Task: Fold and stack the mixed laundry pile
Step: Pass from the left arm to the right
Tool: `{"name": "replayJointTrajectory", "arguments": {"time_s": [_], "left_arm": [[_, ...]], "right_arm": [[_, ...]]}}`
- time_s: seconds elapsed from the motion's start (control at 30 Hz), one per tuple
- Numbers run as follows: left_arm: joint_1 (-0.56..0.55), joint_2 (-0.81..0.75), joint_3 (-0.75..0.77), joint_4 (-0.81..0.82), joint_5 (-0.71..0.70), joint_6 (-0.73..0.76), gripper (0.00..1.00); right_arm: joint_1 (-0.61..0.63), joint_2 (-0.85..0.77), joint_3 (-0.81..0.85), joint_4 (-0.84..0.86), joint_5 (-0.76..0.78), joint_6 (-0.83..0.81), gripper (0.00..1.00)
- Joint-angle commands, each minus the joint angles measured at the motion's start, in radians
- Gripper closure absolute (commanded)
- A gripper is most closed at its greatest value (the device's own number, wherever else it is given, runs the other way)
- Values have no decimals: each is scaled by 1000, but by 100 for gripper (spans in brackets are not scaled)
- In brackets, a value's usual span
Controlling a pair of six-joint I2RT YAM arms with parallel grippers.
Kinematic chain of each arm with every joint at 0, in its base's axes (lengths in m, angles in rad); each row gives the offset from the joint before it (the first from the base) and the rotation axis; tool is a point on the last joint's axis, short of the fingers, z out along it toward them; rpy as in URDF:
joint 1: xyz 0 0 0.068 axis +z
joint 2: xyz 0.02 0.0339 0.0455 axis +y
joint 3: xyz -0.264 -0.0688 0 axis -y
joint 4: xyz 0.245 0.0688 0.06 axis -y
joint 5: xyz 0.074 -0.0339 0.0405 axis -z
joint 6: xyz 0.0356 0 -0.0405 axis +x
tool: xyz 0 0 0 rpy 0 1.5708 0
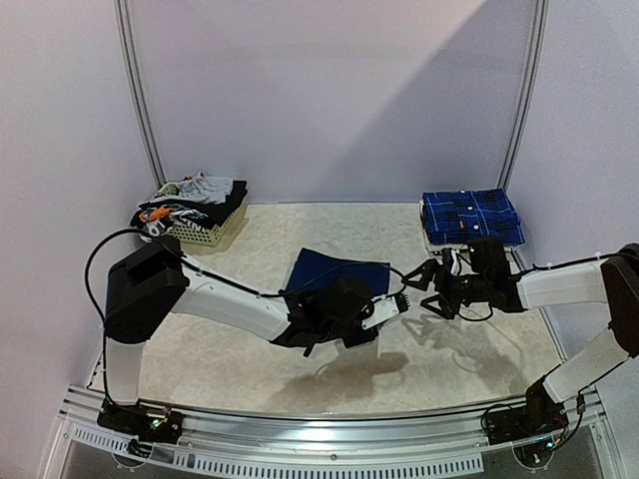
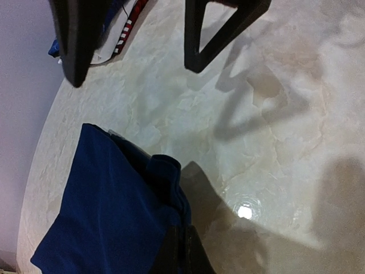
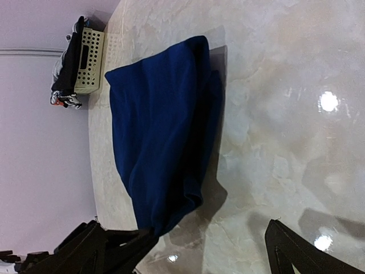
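one shirt folded, one in hand, the rest waiting in the basket

my left pincer (image 2: 180,254) is pinched tight on the near right corner of the navy shirt (image 1: 337,271). the shirt lies in the middle of the table (image 1: 200,369), doubled over itself into a rough rectangle, with the cloth bunched where i hold it. my right pincer (image 1: 425,287) hangs just beside that same corner, jaws spread wide and holding nothing, low over the bare tabletop.

at the far right corner sits the plaid shirt (image 1: 469,216), folded square and flat; i take it for the start of the stack. at the far left corner the basket (image 1: 205,235) holds the remaining laundry pile (image 1: 195,195): grey and black pieces are heaped above the rim, and an orange-and-white one spills over the side toward the left edge.

by my reckoning the job is in its early part. one piece looks done, the navy shirt is mid-fold and not yet neat enough to stack, and the basket's pieces have not been taken out. what is left, as i judge it, is to finish this fold, carry the shirt to the far right corner and set it on the plaid one. after that comes the basket, piece by piece. how many pieces are in there i cannot tell; they overlap too much to count.
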Motion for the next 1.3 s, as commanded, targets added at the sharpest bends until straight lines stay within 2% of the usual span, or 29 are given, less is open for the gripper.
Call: {"name": "replayJointTrajectory", "arguments": {"time_s": [0.0,0.43,0.73,1.0,1.27], "left_arm": [[9,-42,-16,48,39,-37,100],[9,-69,-48,83,40,-64,100],[7,-94,-64,98,28,-88,100],[5,-86,-60,109,33,-101,100],[3,-81,-54,116,51,-107,100]], "right_arm": [[30,107,46,169,-93,95,1],[64,340,90,371,-145,214,5],[63,468,140,455,-198,274,16],[64,502,146,501,-196,314,22],[64,537,159,530,-212,326,32]]}}
